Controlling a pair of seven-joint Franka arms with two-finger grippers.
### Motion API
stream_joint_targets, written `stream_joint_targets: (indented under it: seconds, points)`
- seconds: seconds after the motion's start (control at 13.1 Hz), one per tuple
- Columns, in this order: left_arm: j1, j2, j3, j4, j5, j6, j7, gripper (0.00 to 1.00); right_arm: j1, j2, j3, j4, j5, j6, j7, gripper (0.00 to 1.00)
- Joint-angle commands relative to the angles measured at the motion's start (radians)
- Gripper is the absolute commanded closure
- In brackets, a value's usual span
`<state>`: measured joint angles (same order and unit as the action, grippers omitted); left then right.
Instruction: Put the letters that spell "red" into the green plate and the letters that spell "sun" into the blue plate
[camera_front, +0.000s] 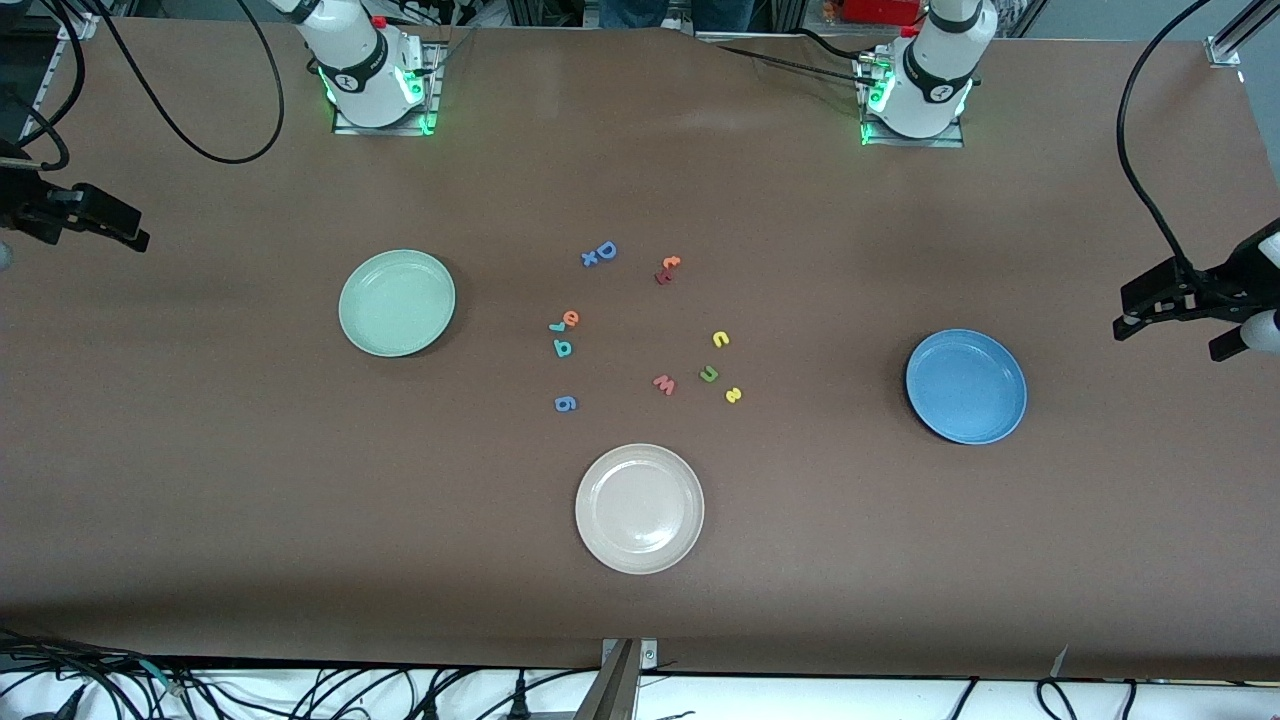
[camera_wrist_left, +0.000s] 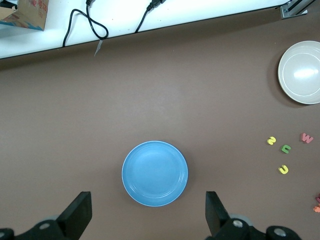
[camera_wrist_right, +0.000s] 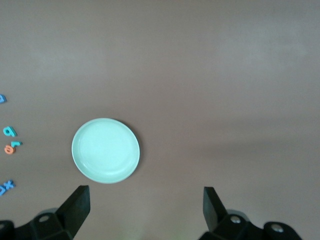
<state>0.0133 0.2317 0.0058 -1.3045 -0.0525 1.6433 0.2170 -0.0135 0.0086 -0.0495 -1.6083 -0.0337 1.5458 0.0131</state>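
Note:
The teal "r" (camera_front: 556, 326), orange "e" (camera_front: 571, 319) and teal "d" (camera_front: 563, 348) lie together mid-table, toward the green plate (camera_front: 397, 303). The yellow "u" (camera_front: 720, 339), green "n" (camera_front: 709, 374) and yellow "s" (camera_front: 733, 395) lie loosely grouped toward the blue plate (camera_front: 966, 386). Both plates hold nothing. My right gripper (camera_front: 120, 225) hangs open and empty over the right arm's end of the table, well apart from the green plate (camera_wrist_right: 105, 150). My left gripper (camera_front: 1150, 305) hangs open and empty over the left arm's end, with the blue plate (camera_wrist_left: 155, 173) just ahead of its fingers.
A beige-white plate (camera_front: 639, 508) sits nearer the front camera than the letters. Other letters lie among them: a blue "D" (camera_front: 605, 250) with a small "x", a red-orange pair (camera_front: 667, 268), a pink "w" (camera_front: 664, 384), a blue "g" (camera_front: 565, 403).

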Motion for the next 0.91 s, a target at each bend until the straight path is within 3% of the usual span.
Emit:
stream_joint_targets:
  seconds: [0.0,0.38,0.68,0.84]
  points:
    - [-0.003,0.005,-0.003,0.028,0.023,-0.025,-0.008,0.00,-0.002,-0.010,-0.001,-0.005,0.003,-0.024,-0.001,0.00]
    - [-0.004,0.005,-0.003,0.027,0.014,-0.048,-0.007,0.00,0.035,0.063,0.017,-0.010,0.008,-0.021,0.001,0.00]
    - [-0.001,-0.008,-0.001,-0.028,0.008,-0.053,0.007,0.00,0.208,0.191,0.016,-0.013,0.014,0.020,0.025,0.00]
    - [-0.024,-0.023,-0.001,-0.062,0.010,-0.053,0.007,0.00,0.285,0.273,0.017,-0.015,0.015,0.109,0.170,0.00]
